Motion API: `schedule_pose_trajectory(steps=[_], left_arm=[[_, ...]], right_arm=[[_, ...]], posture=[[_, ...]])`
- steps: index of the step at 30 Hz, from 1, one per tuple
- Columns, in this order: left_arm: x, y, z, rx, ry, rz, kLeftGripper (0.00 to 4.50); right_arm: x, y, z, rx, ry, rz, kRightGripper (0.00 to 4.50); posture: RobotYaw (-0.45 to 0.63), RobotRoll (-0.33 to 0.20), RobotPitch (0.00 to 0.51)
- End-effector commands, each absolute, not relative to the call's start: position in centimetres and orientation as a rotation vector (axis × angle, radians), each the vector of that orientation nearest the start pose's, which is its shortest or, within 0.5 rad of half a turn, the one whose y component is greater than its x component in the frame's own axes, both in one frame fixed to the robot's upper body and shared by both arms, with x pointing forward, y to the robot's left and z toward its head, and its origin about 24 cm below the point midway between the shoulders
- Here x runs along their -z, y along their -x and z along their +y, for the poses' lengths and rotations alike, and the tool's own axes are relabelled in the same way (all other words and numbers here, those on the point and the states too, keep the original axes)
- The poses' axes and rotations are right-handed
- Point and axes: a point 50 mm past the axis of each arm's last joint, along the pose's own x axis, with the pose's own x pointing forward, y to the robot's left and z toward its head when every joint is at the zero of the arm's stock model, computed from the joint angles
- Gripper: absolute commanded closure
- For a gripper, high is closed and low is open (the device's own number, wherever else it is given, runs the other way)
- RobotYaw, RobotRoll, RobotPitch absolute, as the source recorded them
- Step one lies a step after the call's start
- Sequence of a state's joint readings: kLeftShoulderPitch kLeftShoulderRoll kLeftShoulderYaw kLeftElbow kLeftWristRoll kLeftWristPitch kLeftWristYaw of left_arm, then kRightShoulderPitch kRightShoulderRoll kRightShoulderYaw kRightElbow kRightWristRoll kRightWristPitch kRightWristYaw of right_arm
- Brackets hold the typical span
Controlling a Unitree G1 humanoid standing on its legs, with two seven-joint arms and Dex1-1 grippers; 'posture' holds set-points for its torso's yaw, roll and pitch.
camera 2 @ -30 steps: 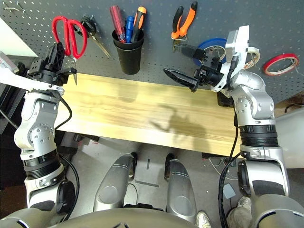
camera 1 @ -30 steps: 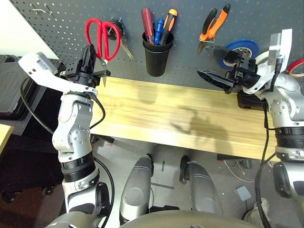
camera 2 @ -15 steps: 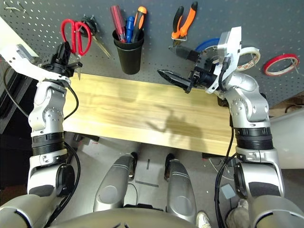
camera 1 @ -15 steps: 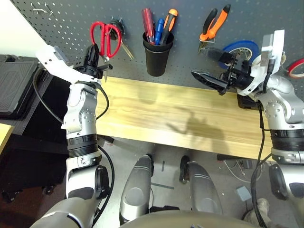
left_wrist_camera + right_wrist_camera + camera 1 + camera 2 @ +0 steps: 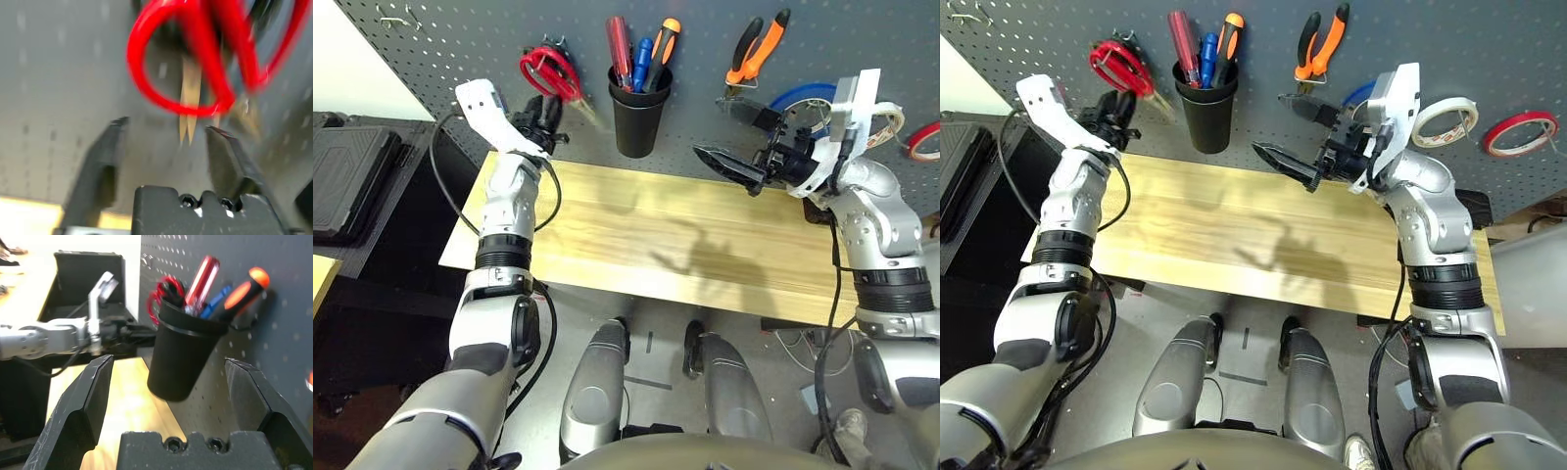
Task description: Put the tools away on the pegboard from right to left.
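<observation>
Left gripper [image 5: 164,139]: fingers spread, nothing between them, just below the red-handled scissors [image 5: 551,73] at the pegboard's [image 5: 460,39] left end; blades seemingly point down toward it. Right gripper [image 5: 736,147]: wide, empty, well apart. Left arm nearer.

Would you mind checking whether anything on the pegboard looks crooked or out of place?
Nothing looks damaged or spilled. The red-handled scissors hang tilted on the pegboard, right in front of the open left gripper; the other tools sit in order.
</observation>
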State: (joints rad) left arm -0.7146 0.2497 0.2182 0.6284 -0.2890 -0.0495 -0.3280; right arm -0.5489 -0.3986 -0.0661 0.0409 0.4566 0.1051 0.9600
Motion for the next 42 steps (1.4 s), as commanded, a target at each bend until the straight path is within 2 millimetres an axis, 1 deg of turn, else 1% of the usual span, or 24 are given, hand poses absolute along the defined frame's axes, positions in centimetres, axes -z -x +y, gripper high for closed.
schedule_pose_trajectory(steps=[1, 6, 8, 10, 13, 17, 18, 21, 26, 30, 32, 35, 37, 38, 40, 42], left_arm=[[-12.4, -36.4, 19.6, 0.217, 0.127, -0.16, 0.05], [-10.0, -34.1, 19.5, 0.221, 0.137, -0.101, 0.05], [-8.9, -33.1, 19.4, 0.221, 0.129, -0.071, 0.05], [-7.8, -32.2, 19.4, 0.204, 0.113, -0.039, 0.05], [-6.8, -31.4, 19.4, 0.182, 0.107, -0.009, 0.05], [-5.3, -30.3, 19.9, 0.136, 0.081, 0.033, 0.05], [-5.1, -30.1, 20.1, 0.124, 0.079, 0.038, 0.05], [-4.7, -29.7, 20.7, 0.087, 0.057, 0.041, 0.05], [-4.5, -29.3, 22.1, 0.016, 0.024, 0.035, 0.05], [-4.6, -29.1, 23.0, -0.024, 0.001, 0.027, 0.05], [-4.6, -29.2, 23.2, -0.031, -0.003, 0.024, 0.05], [-5.1, -29.5, 23.8, -0.062, -0.009, 0.0, 0.05], [-5.3, -29.5, 24.1, -0.076, -0.008, -0.009, 0.05], [-5.4, -29.6, 24.2, -0.085, -0.005, -0.016, 0.05], [-5.6, -29.8, 24.4, -0.095, -0.003, -0.025, 0.05], [-5.8, -29.9, 24.5, -0.096, -0.003, -0.031, 0.05]], right_arm=[[-18.4, -30.5, -15.8, -1.026, 0.13, -0.391, 0.0], [-17.3, -30.3, -15.7, -0.996, 0.11, -0.373, 0.0], [-16.7, -30.3, -15.8, -0.953, 0.097, -0.368, 0.0], [-15.9, -30.5, -16.1, -0.874, 0.089, -0.366, 0.0], [-14.9, -30.8, -16.8, -0.764, 0.086, -0.363, 0.0], [-12.8, -31.2, -18.4, -0.534, 0.126, -0.33, 0.0], [-12.3, -31.3, -18.8, -0.483, 0.126, -0.323, 0.0], [-11.1, -31.5, -20.0, -0.296, 0.111, -0.305, 0.0], [-9.4, -31.4, -22.1, -0.034, 0.112, -0.276, 0.0], [-8.3, -31.4, -24.7, 0.181, 0.145, -0.243, 0.0], [-8.1, -31.4, -25.4, 0.234, 0.163, -0.237, 0.0], [-7.9, -31.4, -27.0, 0.322, 0.2, -0.235, 0.0], [-7.8, -31.4, -27.7, 0.355, 0.211, -0.236, 0.0], [-7.9, -31.4, -28.2, 0.385, 0.212, -0.236, 0.0], [-8.1, -31.4, -29.2, 0.431, 0.218, -0.24, 0.0], [-8.3, -31.4, -29.8, 0.463, 0.218, -0.242, 0.0]], posture=[[0.21, 0.0, 0.219], [0.21, 0.0, 0.217], [0.21, 0.0, 0.216], [0.21, 0.0, 0.214], [0.21, 0.0, 0.205], [0.21, 0.0, 0.205], [0.19, 0.0, 0.2], [0.18, 0.0, 0.199], [0.18, 0.0, 0.199], [0.15, 0.0, 0.195], [0.15, 0.0, 0.195], [0.14, 0.0, 0.194], [0.14, 0.0, 0.194], [0.13, 0.0, 0.19], [0.12, 0.0, 0.197], [0.12, 0.0, 0.194]])
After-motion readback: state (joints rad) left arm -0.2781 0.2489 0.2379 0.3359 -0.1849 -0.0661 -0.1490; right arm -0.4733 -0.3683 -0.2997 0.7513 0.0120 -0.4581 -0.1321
